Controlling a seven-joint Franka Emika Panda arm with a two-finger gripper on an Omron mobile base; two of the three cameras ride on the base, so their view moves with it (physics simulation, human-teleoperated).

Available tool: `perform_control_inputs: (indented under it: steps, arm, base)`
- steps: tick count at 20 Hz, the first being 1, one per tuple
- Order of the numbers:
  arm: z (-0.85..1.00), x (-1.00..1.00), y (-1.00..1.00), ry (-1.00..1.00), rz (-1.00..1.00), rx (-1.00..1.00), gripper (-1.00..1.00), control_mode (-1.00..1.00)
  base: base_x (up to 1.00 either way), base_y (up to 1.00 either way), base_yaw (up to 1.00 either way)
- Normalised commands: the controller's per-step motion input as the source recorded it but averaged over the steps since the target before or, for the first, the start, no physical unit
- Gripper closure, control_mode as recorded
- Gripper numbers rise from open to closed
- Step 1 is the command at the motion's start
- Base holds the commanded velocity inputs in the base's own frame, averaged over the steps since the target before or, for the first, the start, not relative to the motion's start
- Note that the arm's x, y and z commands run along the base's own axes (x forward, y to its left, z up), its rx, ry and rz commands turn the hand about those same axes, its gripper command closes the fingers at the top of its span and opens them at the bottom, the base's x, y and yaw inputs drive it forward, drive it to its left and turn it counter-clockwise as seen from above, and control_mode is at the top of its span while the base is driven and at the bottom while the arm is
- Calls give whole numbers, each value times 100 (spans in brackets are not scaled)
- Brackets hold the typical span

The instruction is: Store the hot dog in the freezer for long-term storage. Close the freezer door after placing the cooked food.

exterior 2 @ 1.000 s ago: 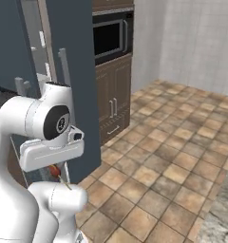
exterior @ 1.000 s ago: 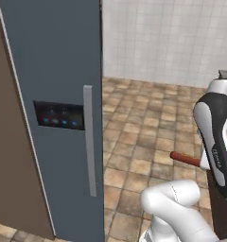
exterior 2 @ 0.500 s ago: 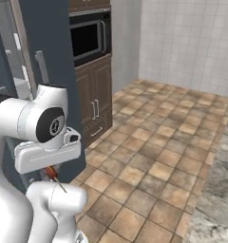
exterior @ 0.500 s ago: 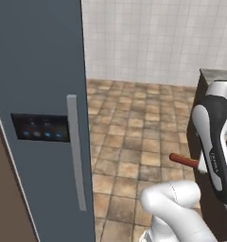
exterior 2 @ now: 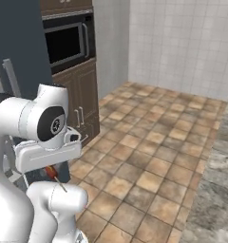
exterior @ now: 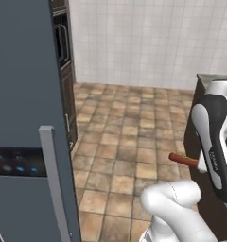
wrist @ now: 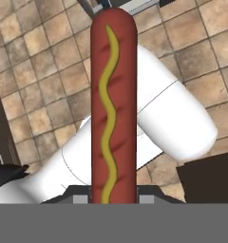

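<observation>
The hot dog (wrist: 113, 104) is a reddish-brown sausage with a yellow mustard squiggle, and it runs straight up the hand view. My gripper (wrist: 113, 197) is shut on its lower end. In the left base view the hot dog (exterior: 183, 160) pokes out leftwards from behind my forearm, above the floor. Its red tip (exterior 2: 51, 172) shows under my hand in the right base view. The slate-blue freezer door (exterior: 21, 94) fills the left, showing its outer face with a grey bar handle (exterior: 54, 184) and a black dispenser panel (exterior: 16, 163). The other refrigerator door's handle (exterior 2: 11, 78) stands behind my arm.
A dark brown cabinet column with a built-in oven (exterior 2: 66, 42) stands just beyond the refrigerator, seen edge-on as the column (exterior: 63, 56) in the left base view. Brown tiled floor (exterior: 129, 142) stretches to a white tiled wall (exterior: 148, 42). A grey stone counter (exterior 2: 220, 190) borders the right.
The whole picture has shifted, so the base has moved. The freezer door slid to the left of the left base view and the oven column came into sight. The hot dog stays gripped.
</observation>
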Motion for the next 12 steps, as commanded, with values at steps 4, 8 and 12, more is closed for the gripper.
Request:
perform_control_inputs:
  steps: [4, 8, 12]
  arm:
    - [0, 0, 0, 0, 0, 0, 100, 100]
    - [0, 0, 0, 0, 0, 0, 100, 100]
    - [0, 0, 0, 0, 0, 0, 100, 100]
  base:
    - [61, -5, -1]
    - [64, -5, 2]
    - [73, 0, 24]
